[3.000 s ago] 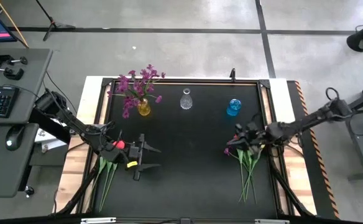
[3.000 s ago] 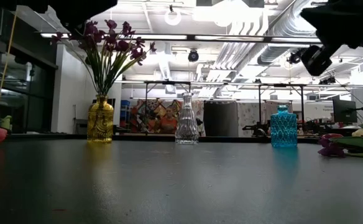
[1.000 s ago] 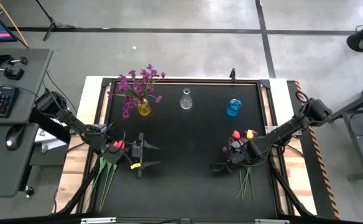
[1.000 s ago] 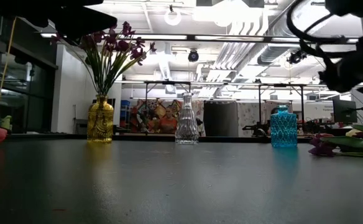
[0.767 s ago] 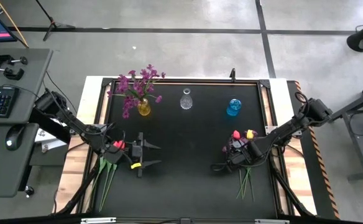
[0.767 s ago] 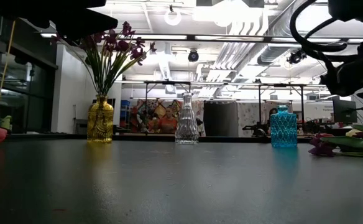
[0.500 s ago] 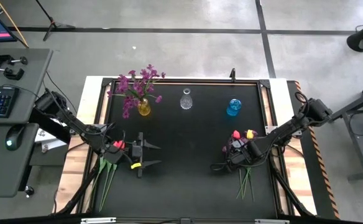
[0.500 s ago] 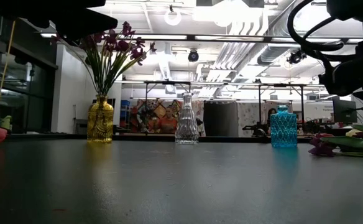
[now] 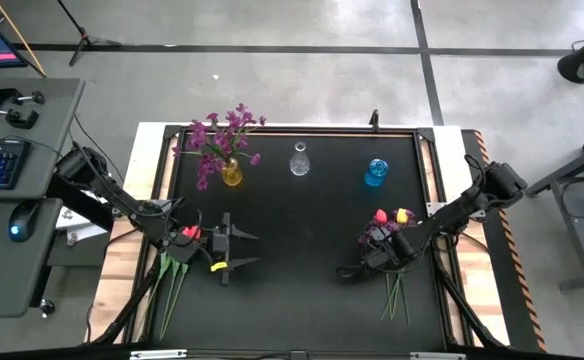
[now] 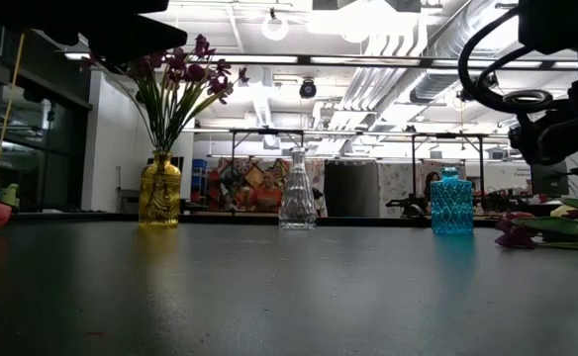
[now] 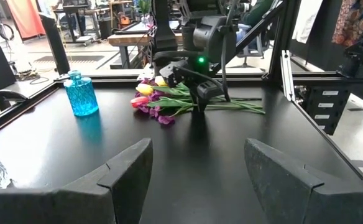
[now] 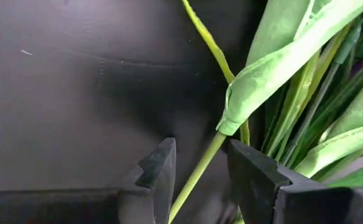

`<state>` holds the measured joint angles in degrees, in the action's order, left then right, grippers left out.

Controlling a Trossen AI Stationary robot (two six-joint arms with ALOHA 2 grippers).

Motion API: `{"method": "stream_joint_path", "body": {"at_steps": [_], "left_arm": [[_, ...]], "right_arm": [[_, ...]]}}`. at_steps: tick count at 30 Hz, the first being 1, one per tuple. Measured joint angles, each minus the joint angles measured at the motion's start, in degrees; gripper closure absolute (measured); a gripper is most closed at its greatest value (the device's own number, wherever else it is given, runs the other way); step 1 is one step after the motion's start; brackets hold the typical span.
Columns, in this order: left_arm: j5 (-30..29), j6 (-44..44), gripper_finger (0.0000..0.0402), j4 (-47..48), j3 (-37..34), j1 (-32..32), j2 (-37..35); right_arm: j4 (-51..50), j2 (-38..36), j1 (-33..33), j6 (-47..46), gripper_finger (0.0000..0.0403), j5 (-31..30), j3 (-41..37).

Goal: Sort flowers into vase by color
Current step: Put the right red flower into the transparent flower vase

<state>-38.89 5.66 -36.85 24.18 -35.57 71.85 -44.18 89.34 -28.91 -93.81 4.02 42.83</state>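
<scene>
A pile of flowers [image 9: 397, 250] lies flat near the table's right edge: red [image 9: 379, 215] and yellow [image 9: 402, 214] tulip heads and a purple spray [image 9: 372, 238], stems pointing to the near edge. My right gripper [image 9: 372, 258] is low over this pile and open. In the right wrist view [image 12: 200, 149] its fingers stand on either side of one green stem [image 12: 197, 177], with a gap on each side. My left gripper [image 9: 247, 250] waits open at the table's left, beside red tulips [image 9: 187, 232] lying there. Purple sprays [image 9: 217, 140] stand in the yellow vase [image 9: 230, 175].
A clear vase [image 9: 299, 160] and a blue vase [image 9: 375, 172] stand in a row with the yellow vase near the far edge. A raised frame [image 9: 437, 180] borders the black table top. The middle of the table [image 9: 302, 240] is bare.
My right gripper has sunk a little lower toward the flower pile at the table's right. The flowers and vases have kept their places.
</scene>
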Motion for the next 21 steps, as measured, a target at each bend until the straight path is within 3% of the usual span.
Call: {"method": "stream_joint_path", "body": {"at_steps": [4,10,21], "left_arm": [[-0.52,0.12,0.0161,-0.03,0.00,0.00,0.02],[-2.17,-0.21,0.0161,-0.19,0.00,-0.02,0.02],[-2.27,-0.32,0.0161,-0.28,0.00,-0.02,0.02]], "right_arm": [[0.13,-0.07,0.02,2.28,0.0286,-0.19,0.00],[-2.35,0.32,-0.09,6.09,0.0392,-2.03,2.72],[-13.62,0.25,0.04,21.95,0.0401,-15.93,19.27]]}}
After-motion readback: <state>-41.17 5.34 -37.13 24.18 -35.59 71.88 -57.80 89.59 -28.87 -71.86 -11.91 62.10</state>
